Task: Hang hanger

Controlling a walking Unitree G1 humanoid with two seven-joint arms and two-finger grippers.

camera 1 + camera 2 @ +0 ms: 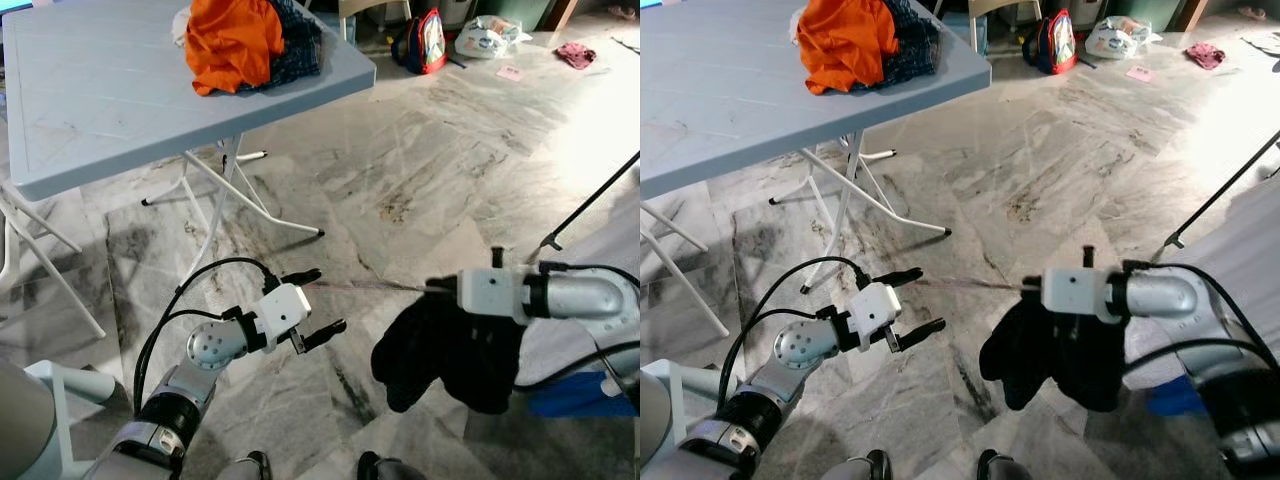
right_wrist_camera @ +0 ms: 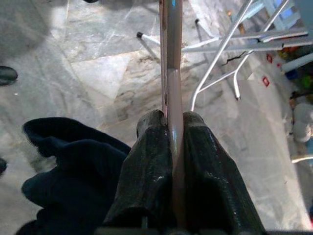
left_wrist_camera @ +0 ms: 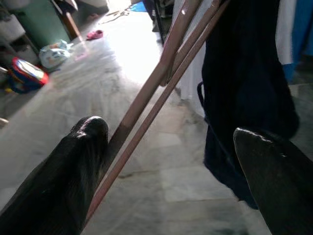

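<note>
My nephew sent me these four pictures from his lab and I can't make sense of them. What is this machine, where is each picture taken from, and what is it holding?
It is a walking robot with two silver arms. The two wide pictures come from its head, looking down at the floor. The other two come from cameras on its wrists. The right gripper is shut on a thin pink hanger with a dark garment hanging from it. The left gripper is open, its fingers around the hanger's other end without closing. Behind stands a grey folding table with a pile of clothes, orange on top.
</note>
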